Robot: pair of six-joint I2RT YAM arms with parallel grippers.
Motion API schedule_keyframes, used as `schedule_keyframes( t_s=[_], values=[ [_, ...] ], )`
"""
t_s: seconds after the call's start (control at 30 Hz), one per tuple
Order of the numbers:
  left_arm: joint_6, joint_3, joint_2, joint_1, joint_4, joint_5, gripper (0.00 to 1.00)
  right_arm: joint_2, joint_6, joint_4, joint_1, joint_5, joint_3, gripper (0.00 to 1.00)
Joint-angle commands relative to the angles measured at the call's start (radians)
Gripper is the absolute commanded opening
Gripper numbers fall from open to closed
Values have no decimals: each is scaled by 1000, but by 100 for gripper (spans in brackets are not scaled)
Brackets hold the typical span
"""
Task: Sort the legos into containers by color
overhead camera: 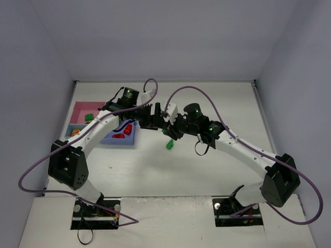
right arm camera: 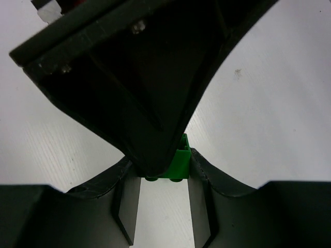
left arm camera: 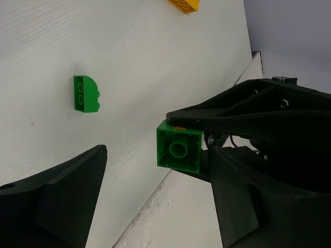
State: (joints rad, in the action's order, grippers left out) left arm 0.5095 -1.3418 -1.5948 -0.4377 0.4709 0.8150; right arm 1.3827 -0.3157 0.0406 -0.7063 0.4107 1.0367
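Observation:
My right gripper (right arm camera: 164, 173) is shut on a green square lego (right arm camera: 178, 164) and holds it above the table. It also shows in the left wrist view (left arm camera: 178, 150), right beside my left gripper's right finger (left arm camera: 248, 206). My left gripper (left arm camera: 155, 175) is open, with its jaws wide apart around that brick. In the top view the two grippers meet at mid-table, the left (overhead camera: 152, 118) and the right (overhead camera: 168, 126). A green rounded lego (left arm camera: 86, 93) lies on the table (overhead camera: 169, 145). The blue tray (overhead camera: 129, 140) holds red legos (overhead camera: 121, 133).
The pink tray (overhead camera: 80, 107) holds a green lego (overhead camera: 89, 118). The light-blue tray (overhead camera: 71, 127) holds a yellowish piece (overhead camera: 76, 132). A yellow lego (left arm camera: 183, 4) lies at the top edge of the left wrist view. Purple cables arc above both arms.

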Motion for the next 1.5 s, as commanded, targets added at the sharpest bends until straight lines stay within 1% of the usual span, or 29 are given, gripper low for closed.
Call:
schedule_keyframes(
  t_s=[0.0, 0.13, 0.17, 0.2, 0.27, 0.3, 0.37, 0.4, 0.43, 0.5, 0.53, 0.57, 0.63, 0.7, 0.73, 0.77, 0.8, 0.87, 0.93, 0.97, 1.0, 1.07, 1.1, 1.13, 1.17, 1.27, 1.3, 1.37, 1.47],
  values=[
    [12, -16, 9, -18, -97, 52, 72, -30, -5, 48, 1, 23, 52, 3],
    [12, -17, -5, -36, -103, 55, 66, -33, 1, 50, 2, 25, 51, 4],
    [11, -16, -8, -39, -104, 53, 63, -33, 1, 50, 1, 25, 49, 4],
    [14, -16, -13, -42, -103, 52, 56, -33, 3, 50, 1, 25, 51, 4],
    [14, -16, -14, -52, -106, 53, 52, -34, 6, 51, -1, 27, 49, 5],
    [15, -17, -16, -53, -109, 52, 47, -34, 6, 51, 1, 28, 46, 5],
    [15, -17, -16, -58, -112, 50, 43, -34, 7, 53, -2, 28, 45, 5],
    [15, -17, -17, -59, -113, 50, 35, -31, 7, 56, -1, 27, 45, 6],
    [15, -17, -17, -59, -112, 49, 30, -31, 7, 56, -1, 25, 46, 6],
    [14, -17, -14, -58, -110, 38, 18, -30, 9, 56, -1, 20, 45, 13],
    [11, -19, -13, -58, -107, 33, 7, -27, 12, 56, -1, 11, 46, 16],
    [6, -19, -10, -58, -104, 26, 5, -25, 13, 56, -1, 5, 45, 22],
    [-20, -25, 1, -50, -83, 4, 4, -21, 27, 56, 2, -25, 42, 52],
    [-58, -45, 2, -24, -34, -23, 4, -17, 39, 54, 7, -44, 40, 62],
    [-74, -52, 7, -10, -14, -37, 4, -14, 47, 54, 10, -56, 39, 73],
    [-86, -62, 7, 8, 32, -54, 3, -11, 55, 53, 24, -59, 37, 76],
    [-121, -86, 10, 48, 61, -103, 3, -8, 75, 51, 31, -59, 37, 78],
    [-152, -120, 10, 95, 156, -173, 3, -8, 99, 51, 62, -70, 34, 92],
    [-189, -173, 10, 169, 237, -311, 4, -8, 138, 54, 86, -75, 26, 100],
    [-196, -192, 9, 189, 262, -377, 3, -7, 150, 53, 109, -78, 25, 100],
    [-210, -207, 7, 210, 281, -501, 3, -8, 165, 53, 117, -85, 23, 100],
    [-218, -243, -2, 280, 310, -621, 4, -20, 202, 59, 131, -113, 8, 100],
    [-220, -246, -10, 303, 308, -711, 3, -24, 229, 65, 131, -133, 2, 100],
    [-220, -255, -17, 353, 310, -749, 4, -30, 245, 71, 131, -153, -16, 100],
    [-212, -264, -27, 379, 313, -778, 4, -34, 265, 79, 131, -195, -26, 100],
    [-193, -278, -65, 471, 273, -832, 3, -43, 349, 90, 136, -233, -50, 100],
    [-193, -283, -92, 484, 261, -843, 4, -42, 365, 88, 136, -245, -56, 100],
    [-193, -309, -131, 522, 236, -882, 4, -48, 380, 90, 137, -242, -73, 100],
    [-189, -350, -214, 571, 218, -889, 5, -66, 385, 90, 139, -248, -89, 100]
  ],
)
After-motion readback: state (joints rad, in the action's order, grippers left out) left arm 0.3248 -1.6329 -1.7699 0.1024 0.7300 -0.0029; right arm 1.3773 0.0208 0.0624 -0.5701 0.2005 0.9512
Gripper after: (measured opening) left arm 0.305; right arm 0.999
